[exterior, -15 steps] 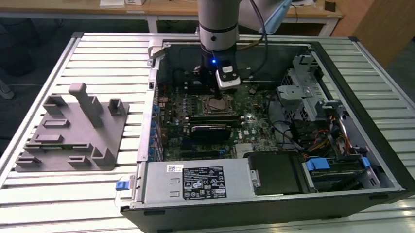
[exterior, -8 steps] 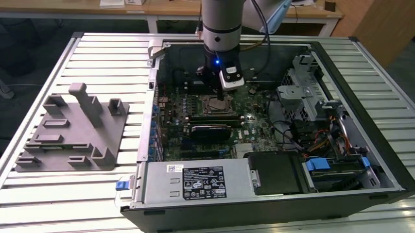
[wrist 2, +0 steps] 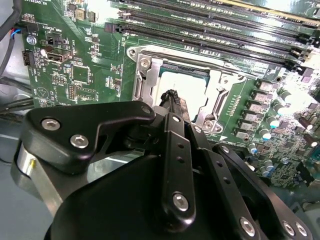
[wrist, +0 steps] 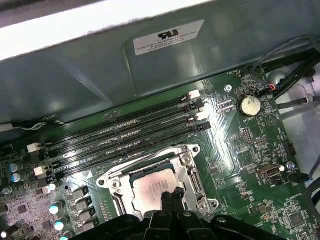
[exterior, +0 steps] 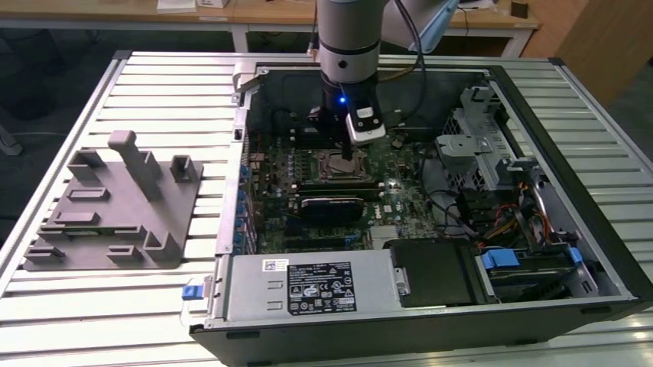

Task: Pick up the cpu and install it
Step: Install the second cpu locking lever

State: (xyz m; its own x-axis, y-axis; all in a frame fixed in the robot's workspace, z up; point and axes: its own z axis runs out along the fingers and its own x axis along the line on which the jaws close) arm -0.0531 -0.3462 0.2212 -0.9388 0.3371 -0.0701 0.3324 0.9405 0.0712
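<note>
The cpu (wrist: 149, 191) lies flat inside the open socket frame (wrist: 111, 183) on the green motherboard, its silver top facing up. In the second wrist view the cpu (wrist 2: 189, 86) shows as a bright square within the metal socket frame (wrist 2: 144, 76). My gripper (wrist: 171, 196) hangs just over the cpu's edge, its two thin black fingers pressed together with nothing between them. The same tips (wrist 2: 172, 95) end over the socket. In the exterior view the gripper (exterior: 348, 157) reaches straight down into the open computer case above the socket.
Long black memory slots (wrist: 125, 132) run beside the socket, with a coin battery (wrist: 248, 105) nearby. A grey fixture (exterior: 112, 206) lies on the slatted table at the exterior view's left. The power supply (exterior: 306, 287) and drive cage (exterior: 479, 145) crowd the case.
</note>
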